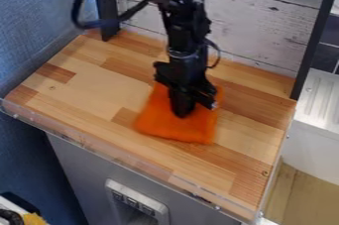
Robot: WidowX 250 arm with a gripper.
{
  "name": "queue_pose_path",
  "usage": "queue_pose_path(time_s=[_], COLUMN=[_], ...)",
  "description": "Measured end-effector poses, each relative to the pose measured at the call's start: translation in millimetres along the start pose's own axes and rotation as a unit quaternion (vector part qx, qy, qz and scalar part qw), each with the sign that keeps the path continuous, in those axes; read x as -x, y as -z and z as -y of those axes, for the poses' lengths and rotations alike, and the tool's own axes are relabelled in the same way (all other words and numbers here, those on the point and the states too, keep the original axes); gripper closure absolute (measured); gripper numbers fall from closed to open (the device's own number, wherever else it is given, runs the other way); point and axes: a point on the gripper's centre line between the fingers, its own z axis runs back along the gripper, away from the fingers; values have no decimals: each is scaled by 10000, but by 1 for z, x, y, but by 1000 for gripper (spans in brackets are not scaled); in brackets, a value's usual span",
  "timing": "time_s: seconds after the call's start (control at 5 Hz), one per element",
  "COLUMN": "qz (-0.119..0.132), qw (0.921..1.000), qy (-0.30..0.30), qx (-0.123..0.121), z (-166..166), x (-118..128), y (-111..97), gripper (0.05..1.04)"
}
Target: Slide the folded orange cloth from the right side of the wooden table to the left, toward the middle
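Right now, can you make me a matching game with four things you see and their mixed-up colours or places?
Things:
1. Cloth
2. Gripper
3. Countertop
4. Left wall

Colours or places:
A. Made of light and darker wood strips
B. Orange
C. Blue
D. Pointing down at the cloth

Right pairs: 1-B, 2-D, 3-A, 4-C

Arm extended (end effector [182,112] down).
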Motion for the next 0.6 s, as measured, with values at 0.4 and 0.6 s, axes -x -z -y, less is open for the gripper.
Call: queue_pose_path(time_s=[0.4, 0.6], qz=[-158, -224], qw=[9991, 9985], qy=[-393, -498], qx=[55, 80], z=[-33, -44], x=[11, 18], y=[-2, -2], gripper=[1021, 1021])
